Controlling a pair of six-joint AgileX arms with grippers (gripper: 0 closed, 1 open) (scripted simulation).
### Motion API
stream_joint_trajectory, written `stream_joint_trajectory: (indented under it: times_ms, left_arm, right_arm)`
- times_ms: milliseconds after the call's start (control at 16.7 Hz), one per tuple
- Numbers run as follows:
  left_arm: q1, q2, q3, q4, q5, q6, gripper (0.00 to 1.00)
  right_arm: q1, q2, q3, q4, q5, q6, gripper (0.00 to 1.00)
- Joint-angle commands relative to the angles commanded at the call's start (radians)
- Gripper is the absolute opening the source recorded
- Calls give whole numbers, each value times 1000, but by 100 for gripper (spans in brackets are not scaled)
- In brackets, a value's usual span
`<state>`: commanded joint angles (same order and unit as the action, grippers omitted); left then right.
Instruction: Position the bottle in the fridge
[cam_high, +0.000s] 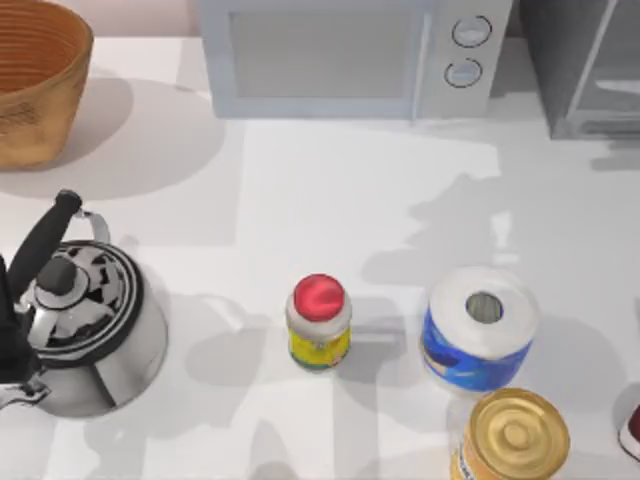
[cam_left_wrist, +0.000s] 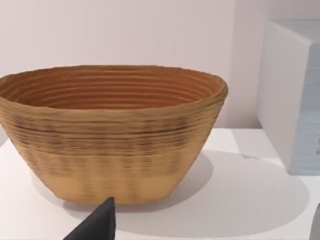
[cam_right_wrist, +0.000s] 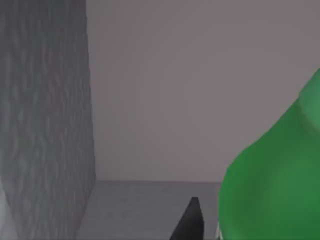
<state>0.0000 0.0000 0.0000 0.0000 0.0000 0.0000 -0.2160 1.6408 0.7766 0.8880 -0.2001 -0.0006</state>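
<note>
**Right arm.** The wrist view looks into a grey enclosure: a textured grey side wall, a flat back wall and a grey floor, which reads as the inside of the fridge. The bottle, bright green, stands large at the frame's edge, close to the camera. One dark fingertip of the right claw shows just beside the bottle; whether the claw is pinching the bottle or spread apart, cannot tell.

**Left arm.** The wrist view faces the woven basket across the white table, with the side of the microwave beyond. One dark fingertip of the left claw shows at the frame's lower edge; whether it is spread or pressed together, cannot tell. It holds nothing visible.

**Table, top view.**
- Basket: far left corner.
- Microwave: light grey, two round knobs, far edge at centre.
- Fridge: dark grey, pale door panel, far right corner, just beside the microwave.
- Kettle: metal with black handle, near left.
- Jar: red cap, yellow label, upright near centre.
- Paper roll: white with blue wrapper, upright, right of the jar.
- Tin can: gold lid, just in front of the paper roll.
</note>
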Motion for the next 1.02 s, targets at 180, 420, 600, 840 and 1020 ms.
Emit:
stream_joint_trajectory:
  times_ms: [180, 420, 600, 840, 1020]
  left_arm:
    - [0, 0, 0, 0, 0, 0, 100]
    - [0, 0, 0, 0, 0, 0, 100]
    - [0, 0, 0, 0, 0, 0, 100]
    - [0, 0, 0, 0, 0, 0, 100]
    - [0, 0, 0, 0, 0, 0, 100]
  right_arm:
    - [-36, 251, 99, 115, -24, 3, 1]
    - [-61, 439, 190, 219, -50, 11, 1]
    - [-64, 470, 207, 238, -55, 14, 1]
    - [-59, 471, 203, 234, -54, 15, 1]
    - [-53, 508, 257, 206, -50, 19, 1]
